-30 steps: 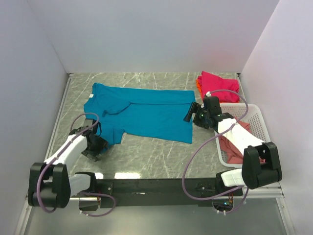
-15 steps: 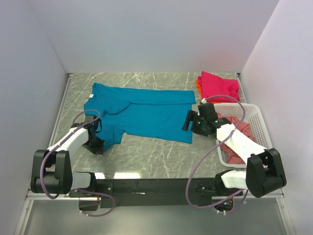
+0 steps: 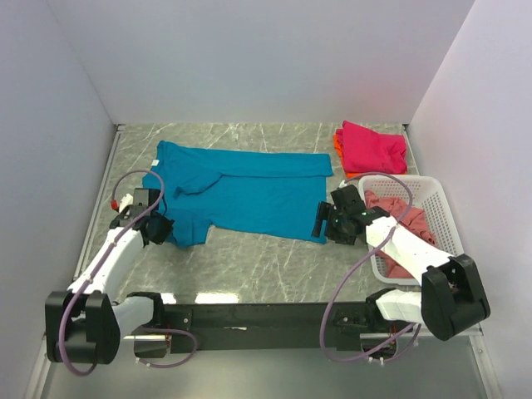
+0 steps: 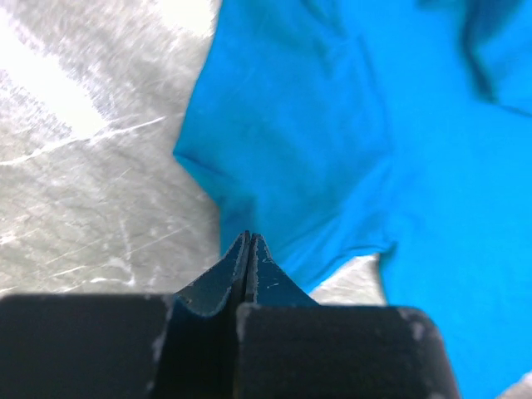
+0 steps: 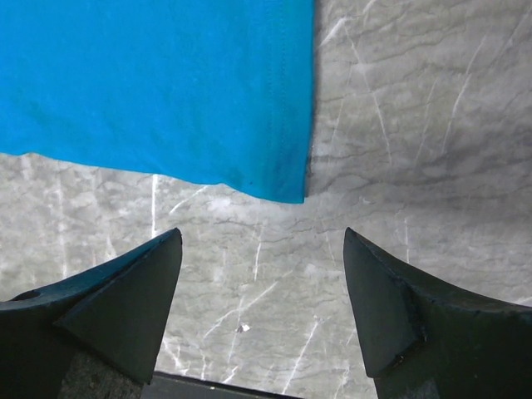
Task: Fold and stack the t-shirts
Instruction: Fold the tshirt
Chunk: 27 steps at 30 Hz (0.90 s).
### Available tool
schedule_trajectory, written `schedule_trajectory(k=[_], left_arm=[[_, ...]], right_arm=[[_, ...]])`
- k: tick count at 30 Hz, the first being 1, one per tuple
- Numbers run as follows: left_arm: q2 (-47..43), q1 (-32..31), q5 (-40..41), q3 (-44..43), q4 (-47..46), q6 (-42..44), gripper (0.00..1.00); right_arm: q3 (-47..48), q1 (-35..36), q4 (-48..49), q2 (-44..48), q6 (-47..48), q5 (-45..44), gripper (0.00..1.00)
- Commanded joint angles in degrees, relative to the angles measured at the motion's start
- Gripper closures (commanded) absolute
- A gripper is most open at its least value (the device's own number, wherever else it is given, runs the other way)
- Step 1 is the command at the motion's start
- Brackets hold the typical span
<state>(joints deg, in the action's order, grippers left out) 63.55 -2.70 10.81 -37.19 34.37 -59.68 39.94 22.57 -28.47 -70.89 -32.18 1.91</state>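
Shifted since a second ago: left hand (image 3: 156,226) to the near sleeve, pressed closed; right hand (image 3: 322,221) to the hem corner, spread wide. Teal-blue cotton short-sleeved shirt (image 3: 249,195) flat on grey marbled table (image 3: 258,266). Soft, light, limp; best pinched at hem corners.

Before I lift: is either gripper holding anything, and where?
Sleeve held. Left gripper shut, cloth in it, at the teal shirt's sleeve edge; right gripper open over the hem corner.

Plain pale walls (image 3: 249,58) on three sides, grey veined tabletop (image 3: 258,262), soft glare perhaps from overhead light
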Motion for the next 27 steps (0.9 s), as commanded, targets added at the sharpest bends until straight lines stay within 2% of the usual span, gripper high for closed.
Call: schedule_trajectory(k=[1, 5, 11, 16, 18, 19, 20, 21, 22, 23, 25, 26, 27], left_arm=[[-2.5, 0.2, 1.2, -1.1, -2.1, 0.6, 0.99], [-1.4, 0.2, 0.4, -2.9, -1.9, 1.1, 0.99], [-0.9, 0.2, 0.4, -6.3, -1.4, 0.8, 0.99], [-0.9, 0.2, 0.0, -8.1, -0.7, 1.1, 0.99], [0.1, 0.2, -0.2, -8.3, 2.9, 0.7, 0.99], [0.6, 0.2, 0.7, -8.3, 4.8, 0.1, 0.99], [1.1, 0.2, 1.0, -8.0, 7.5, -0.5, 0.99], [2.2, 0.2, 1.1, -6.7, 8.3, -0.7, 0.99], [2.6, 0.2, 2.0, -5.9, 8.7, -1.1, 0.94], [3.1, 0.2, 2.3, -5.1, 8.7, -1.6, 0.84], [3.9, 0.2, 2.0, -3.7, 8.4, -2.6, 0.74], [3.8, 0.2, 1.4, -3.2, 8.2, -2.9, 0.69], [3.4, 0.2, 1.1, -2.2, 7.3, -3.2, 0.66]], right_arm=[[-0.3, 0.8, -0.3, -1.5, -1.5, -3.2, 0.16], [1.0, 0.9, 1.0, -5.6, -2.1, -5.1, 0.18], [3.5, 1.0, 2.1, -11.7, -2.2, -4.6, 0.35], [4.2, 1.3, 2.9, -13.6, -2.4, -2.7, 0.39], [4.1, 1.6, 2.6, -13.8, -2.5, -2.8, 0.4], [3.9, 1.6, 2.7, -13.7, -2.7, -2.6, 0.43], [3.6, 1.6, 3.3, -13.7, -2.8, -2.5, 0.54], [3.6, 1.6, 3.6, -13.7, -2.8, -2.4, 0.58], [3.6, 1.7, 3.7, -14.3, -2.9, -2.3, 0.6], [3.9, 1.7, 3.8, -14.7, -2.8, -2.3, 0.63], [4.4, 1.7, 3.8, -16.2, -2.4, -2.1, 0.65], [4.8, 1.7, 3.6, -16.6, -2.4, -2.1, 0.72], [4.7, 1.7, 3.4, -16.8, -2.3, -2.1, 0.74]])
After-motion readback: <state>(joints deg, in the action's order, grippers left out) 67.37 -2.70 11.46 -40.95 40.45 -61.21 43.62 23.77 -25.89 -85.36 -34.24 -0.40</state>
